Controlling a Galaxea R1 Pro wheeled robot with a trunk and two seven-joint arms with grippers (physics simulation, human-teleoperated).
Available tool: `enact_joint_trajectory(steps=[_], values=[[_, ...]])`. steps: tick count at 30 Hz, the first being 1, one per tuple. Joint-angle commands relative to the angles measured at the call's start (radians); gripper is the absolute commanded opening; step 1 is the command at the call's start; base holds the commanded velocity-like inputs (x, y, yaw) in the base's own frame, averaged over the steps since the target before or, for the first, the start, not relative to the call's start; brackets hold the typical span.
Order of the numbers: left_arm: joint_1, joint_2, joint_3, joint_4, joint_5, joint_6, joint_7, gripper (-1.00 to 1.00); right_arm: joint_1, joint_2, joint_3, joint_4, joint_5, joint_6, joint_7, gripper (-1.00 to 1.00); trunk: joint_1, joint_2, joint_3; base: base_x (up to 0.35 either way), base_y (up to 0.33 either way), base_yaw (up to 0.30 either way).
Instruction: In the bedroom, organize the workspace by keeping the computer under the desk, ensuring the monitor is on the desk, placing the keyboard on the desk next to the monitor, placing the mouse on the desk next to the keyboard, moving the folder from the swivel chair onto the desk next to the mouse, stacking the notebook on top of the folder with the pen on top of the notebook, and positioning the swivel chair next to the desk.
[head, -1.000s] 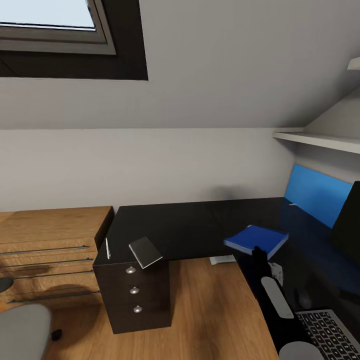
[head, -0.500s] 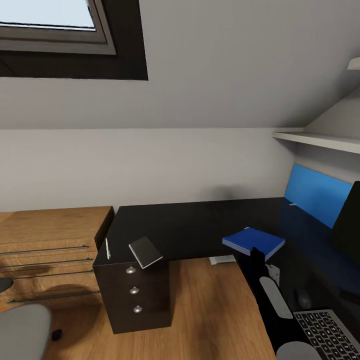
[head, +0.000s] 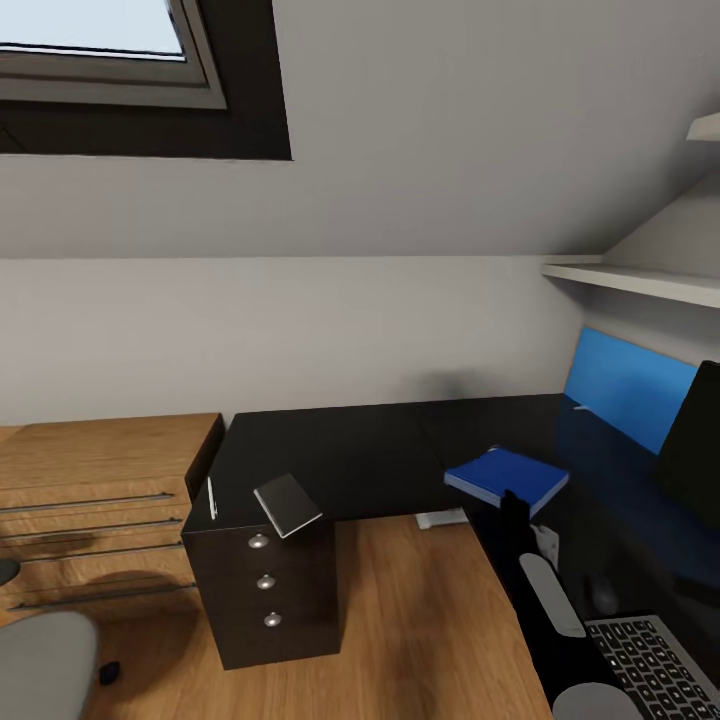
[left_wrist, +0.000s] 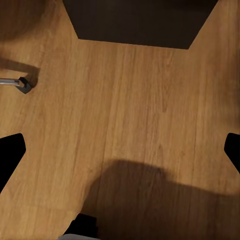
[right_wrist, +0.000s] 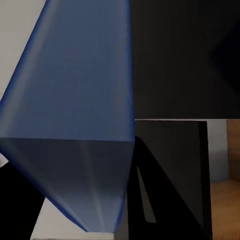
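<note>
The bright-blue folder (head: 507, 478) hangs tilted just over the black desk (head: 350, 450) near its inner corner, with my right gripper (head: 515, 507) shut on its near edge. In the right wrist view the folder (right_wrist: 75, 110) looms large. On the drawer-unit corner the grey notebook (head: 288, 503) lies overhanging the edge, with the pale pen (head: 212, 497) beside it. The keyboard (head: 655, 665) lies near my right arm, and the monitor (head: 695, 450) stands at the right edge. The swivel chair seat (head: 40, 665) shows lower left. My left gripper (left_wrist: 120, 155) is open over the floor.
A low light-wood cabinet (head: 100, 480) adjoins the desk's left end. The black drawer unit (head: 268, 590) stands under that end, with wood floor (head: 420, 620) in the desk's bend. A blue back panel (head: 625, 385) and white shelf (head: 640, 280) are at right. A chair castor (left_wrist: 20, 84) shows below the left gripper.
The folder has edged slightly left and lower with my right gripper still holding it. The whole head view has shifted a few pixels, so the camera moved a little.
</note>
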Motion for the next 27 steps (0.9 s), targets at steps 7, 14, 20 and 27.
enact_joint_trajectory(steps=[7, 14, 20, 27], values=[[-0.001, 0.001, -0.007, 0.0, 0.011, -0.007, 0.006, 1.0, -0.001, -0.001, -0.004, -0.002, -0.009, -0.002, 0.019, -1.0, 0.0, -0.001, -0.001, 0.0, 0.0, 0.0], [-0.001, 0.001, -0.007, 0.0, 0.011, -0.007, 0.006, 1.0, -0.001, 0.0, -0.005, -0.002, -0.007, -0.005, 0.022, -1.0, 0.0, -0.001, -0.001, 0.0, 0.0, 0.0], [-0.001, 0.001, -0.007, 0.0, 0.011, -0.007, 0.006, 1.0, -0.001, 0.001, -0.006, -0.002, -0.006, -0.005, 0.028, -1.0, 0.0, -0.001, -0.001, 0.0, 0.0, -0.025], [-0.001, 0.001, -0.007, 0.0, 0.011, -0.007, 0.006, 1.0, -0.001, 0.001, -0.006, -0.002, -0.007, -0.005, 0.028, -1.0, 0.0, -0.001, -0.001, 0.0, 0.0, -0.156]])
